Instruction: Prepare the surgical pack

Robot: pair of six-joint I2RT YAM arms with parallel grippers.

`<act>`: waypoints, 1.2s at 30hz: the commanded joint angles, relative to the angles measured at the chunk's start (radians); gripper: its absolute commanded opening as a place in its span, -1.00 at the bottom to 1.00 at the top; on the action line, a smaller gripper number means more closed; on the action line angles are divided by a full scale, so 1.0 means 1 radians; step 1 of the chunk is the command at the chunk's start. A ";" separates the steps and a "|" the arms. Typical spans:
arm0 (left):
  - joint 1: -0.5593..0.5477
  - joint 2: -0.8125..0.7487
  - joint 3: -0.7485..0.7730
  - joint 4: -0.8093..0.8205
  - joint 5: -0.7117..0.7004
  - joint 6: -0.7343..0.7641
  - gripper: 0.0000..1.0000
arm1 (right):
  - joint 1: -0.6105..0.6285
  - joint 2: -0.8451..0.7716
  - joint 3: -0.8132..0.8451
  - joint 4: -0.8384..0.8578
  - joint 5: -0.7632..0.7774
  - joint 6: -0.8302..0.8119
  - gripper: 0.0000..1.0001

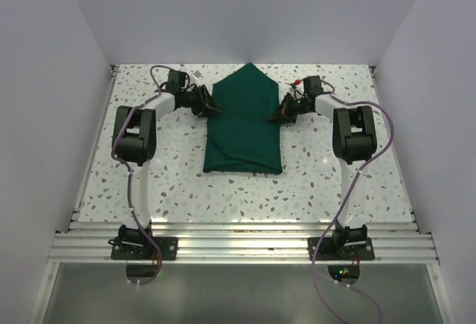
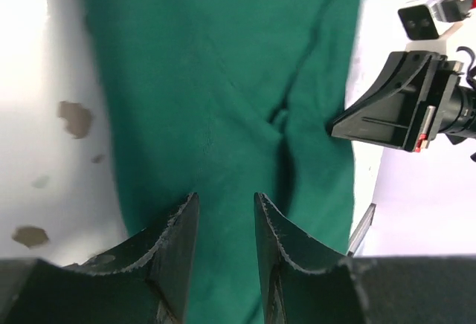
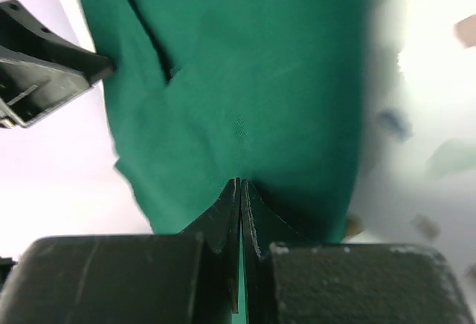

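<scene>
Top view first: your drape [image 1: 244,127] lies flat in the middle of the speckled table [image 1: 335,183], folded, with its far end coming to a point and its near end squared off. Your left end effector [image 1: 207,105] sits at the cloth's left edge, your right end effector [image 1: 281,111] at its right edge, facing each other across the green.

Over to your left wrist: the fingers [image 2: 184,238] are spread, with a clear gap between them and green cloth filling that gap beyond the tips. Nothing is nipped here that I can make out. Off to the right, the other end effector's dark tip meets the drape's far edge, where a crease runs in the fabric.

Now your right wrist: the fingers [image 3: 223,220] are pressed together, tips down over the drape near its edge. A thin green line shows between them, but I cannot tell whether cloth is really caught there. At the upper left, your left end effector touches the opposite edge of the drape.
</scene>
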 commanded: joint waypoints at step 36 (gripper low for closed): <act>0.079 0.350 0.165 0.653 0.138 -0.535 -0.14 | -0.086 0.329 0.282 0.324 0.027 0.302 -1.00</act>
